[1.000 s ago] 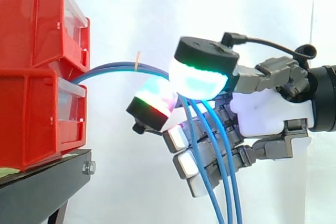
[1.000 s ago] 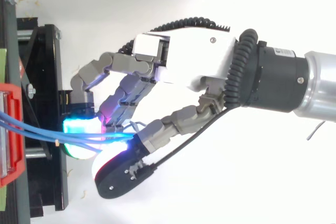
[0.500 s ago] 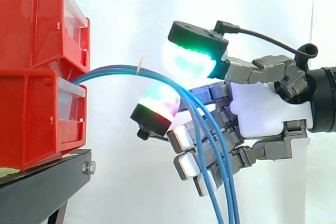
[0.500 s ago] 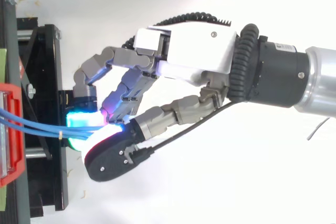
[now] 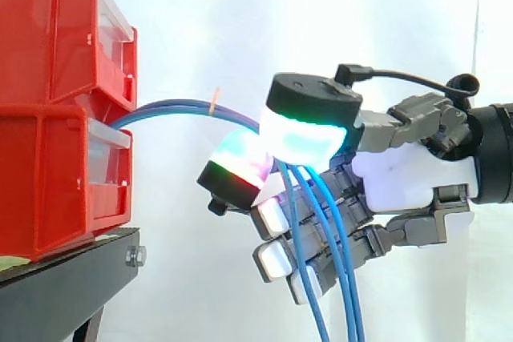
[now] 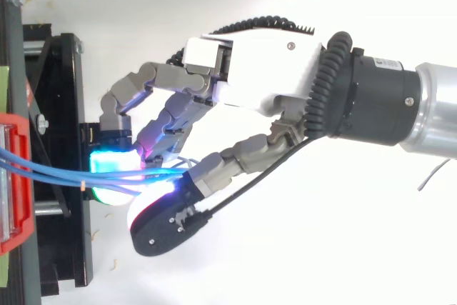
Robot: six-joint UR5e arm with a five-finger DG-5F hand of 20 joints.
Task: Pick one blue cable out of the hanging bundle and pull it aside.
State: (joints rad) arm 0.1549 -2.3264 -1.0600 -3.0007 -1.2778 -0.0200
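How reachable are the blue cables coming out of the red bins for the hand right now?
Yes, probably: the hand is right at the blue cables, its pads closed around them, clear of the red bins. Nothing blocks it, though several strands run together there.

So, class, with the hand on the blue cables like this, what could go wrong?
1. Several cables run under the thumb together, so the hand may drag more than one aside.
2. A tie binds them near the bins, so one cable may not come free.
3. A hard pull could tug the bins.
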